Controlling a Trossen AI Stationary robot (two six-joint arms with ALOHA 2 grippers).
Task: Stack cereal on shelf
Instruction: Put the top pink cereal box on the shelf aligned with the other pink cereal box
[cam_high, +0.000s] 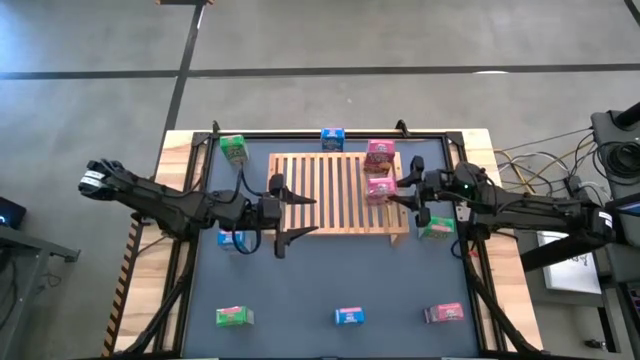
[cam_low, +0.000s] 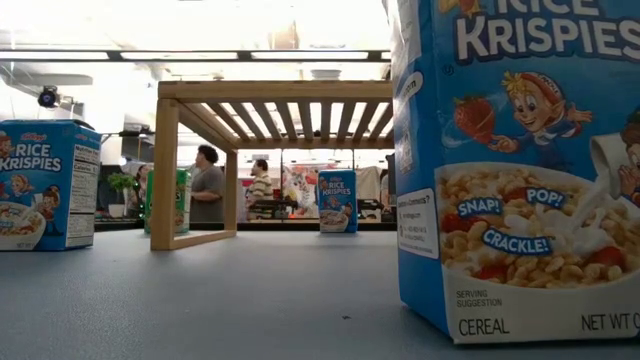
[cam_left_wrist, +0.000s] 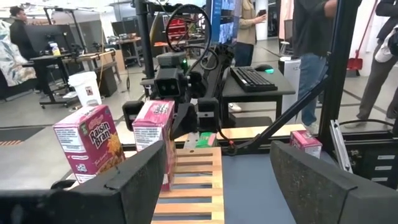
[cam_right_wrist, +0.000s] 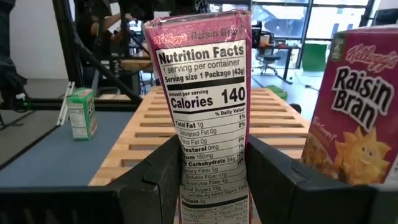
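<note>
The wooden slatted rack (cam_high: 335, 195) stands mid-table. Two pink boxes are on its right part: one free (cam_high: 378, 152), standing on its bottom, and one (cam_high: 380, 187) between the fingers of my right gripper (cam_high: 393, 192), which is shut on it. My left gripper (cam_high: 300, 216) is open and empty at the rack's left edge; in its wrist view (cam_left_wrist: 217, 180) it faces both pink boxes. A blue box (cam_high: 232, 238) lies under my left arm. My right gripper pinches the pink box between its two fingers (cam_right_wrist: 155, 177), one on each broad face, low on the box (cam_right_wrist: 214, 155). The narrow nutrition-facts side faces the wrist. The fingers come level from the table's right side. The box is upright over the rack's slats; its bottom is hidden.
Loose boxes stand around the rack: green (cam_high: 232, 148) and blue (cam_high: 333, 137) at the far edge, green (cam_high: 437, 228) under my right arm. Near the front edge stand green (cam_high: 234, 316), blue (cam_high: 349, 317) and pink (cam_high: 444, 313). People stand in the room beyond.
</note>
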